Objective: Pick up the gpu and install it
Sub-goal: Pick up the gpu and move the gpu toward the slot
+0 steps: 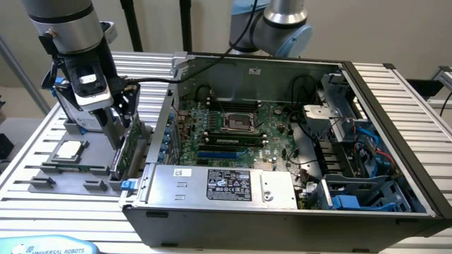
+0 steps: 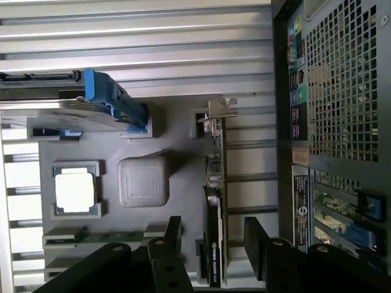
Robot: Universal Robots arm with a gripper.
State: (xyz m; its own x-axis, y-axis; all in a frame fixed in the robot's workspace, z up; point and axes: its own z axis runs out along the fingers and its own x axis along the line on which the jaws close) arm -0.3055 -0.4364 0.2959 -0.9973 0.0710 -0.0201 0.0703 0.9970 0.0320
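Noted black two-finger pincer spread apart, straddling thin black-and-green gpu card, upright on edge in grey moulded holder on worktop

Exterior view raised, angled down from mid-distance over the computer case and grey parts tray, wrist view close, facing straight down on the tray, both sharing tray, upright gpu, case edge.
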